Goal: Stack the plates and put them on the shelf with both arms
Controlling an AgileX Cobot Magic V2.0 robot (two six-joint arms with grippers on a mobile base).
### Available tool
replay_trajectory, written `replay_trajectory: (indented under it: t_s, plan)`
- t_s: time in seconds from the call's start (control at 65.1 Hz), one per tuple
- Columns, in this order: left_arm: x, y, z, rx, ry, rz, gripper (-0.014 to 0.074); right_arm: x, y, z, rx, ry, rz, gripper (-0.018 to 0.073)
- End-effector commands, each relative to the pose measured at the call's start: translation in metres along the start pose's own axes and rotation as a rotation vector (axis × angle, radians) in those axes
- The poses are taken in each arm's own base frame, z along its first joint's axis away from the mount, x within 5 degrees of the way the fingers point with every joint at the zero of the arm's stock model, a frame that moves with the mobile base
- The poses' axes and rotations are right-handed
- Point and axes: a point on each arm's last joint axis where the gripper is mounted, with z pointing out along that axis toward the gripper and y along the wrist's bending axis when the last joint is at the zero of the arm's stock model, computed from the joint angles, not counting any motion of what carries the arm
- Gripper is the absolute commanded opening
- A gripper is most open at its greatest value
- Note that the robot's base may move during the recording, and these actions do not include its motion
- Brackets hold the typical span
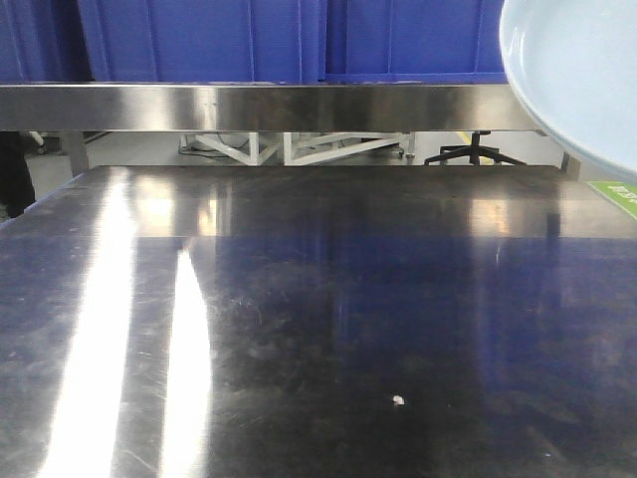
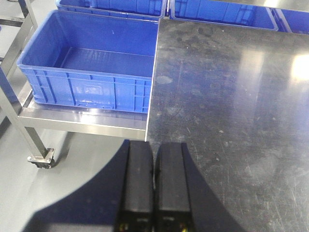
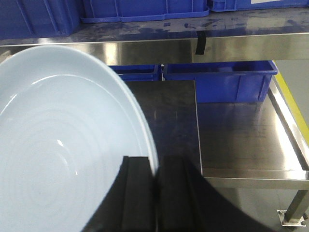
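black fingers of the right gripper (image 3: 155,166) fill the bottom of its wrist view, clamped on the near rim of a pale plate (image 3: 58,145). the plate spreads away from that pinch to the left and forward, hollow side up. i read it as held by one edge only, with all its weight out to the gripper's left. i cannot tell whether a second plate sits under it. from the front view the plate (image 1: 587,70) hangs high at the right, clear of the scratched tabletop (image 1: 318,329) and about level with the front rail of the shelf (image 1: 249,107). that rail runs crosswise ahead of the hand, with blue crates (image 3: 145,9) standing on it. being round, the plate has no long axis to line up. what matters is that its free rim points left, toward the other arm. the left gripper (image 2: 154,145) has its fingers pressed together on nothing. it hovers at the table's near left edge, beside an open blue crate (image 2: 96,87), well apart from the plate. my guess is the left arm must cross rightward to steady that free rim.
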Motion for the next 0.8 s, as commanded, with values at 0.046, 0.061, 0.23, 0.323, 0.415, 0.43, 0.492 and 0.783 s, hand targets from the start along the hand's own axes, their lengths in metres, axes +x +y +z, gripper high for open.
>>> replay_trajectory:
  t_s: [0.046, 0.061, 0.23, 0.323, 0.415, 0.43, 0.492, 0.783]
  plan:
    - [-0.0175, -0.0035, -0.0044, 0.026, -0.118, -0.002, 0.0085, -0.0188, 0.0030, -0.0045, -0.024, -0.129, -0.010, 0.0057]
    - [-0.0175, -0.0035, -0.0044, 0.026, -0.118, -0.002, 0.0085, -0.0188, 0.0030, -0.0045, -0.024, -0.129, -0.010, 0.0057]
    - [-0.0175, -0.0035, -0.0044, 0.026, -0.118, -0.002, 0.0085, -0.0188, 0.0030, -0.0045, -0.024, -0.129, -0.010, 0.0057]
    - [-0.0175, -0.0035, -0.0044, 0.026, -0.118, -0.002, 0.0085, -0.0188, 0.0030, -0.0045, -0.024, -0.129, -0.010, 0.0057]
    - [-0.0175, -0.0035, -0.0044, 0.026, -0.118, -0.002, 0.0085, -0.0188, 0.0030, -0.0045, -0.024, -0.129, -0.010, 0.0057]
    - [-0.0175, -0.0035, -0.0044, 0.026, -0.118, -0.002, 0.0085, -0.0188, 0.0030, -0.0045, -0.024, -0.129, -0.010, 0.0057]
    - [-0.0175, -0.0035, -0.0044, 0.026, -0.118, -0.002, 0.0085, -0.0188, 0.0030, -0.0045, -0.024, -0.129, -0.010, 0.0057]
    - [-0.0175, -0.0035, -0.0044, 0.026, -0.118, -0.002, 0.0085, -0.0188, 0.0030, -0.0045, -0.024, -0.129, -0.010, 0.0057]
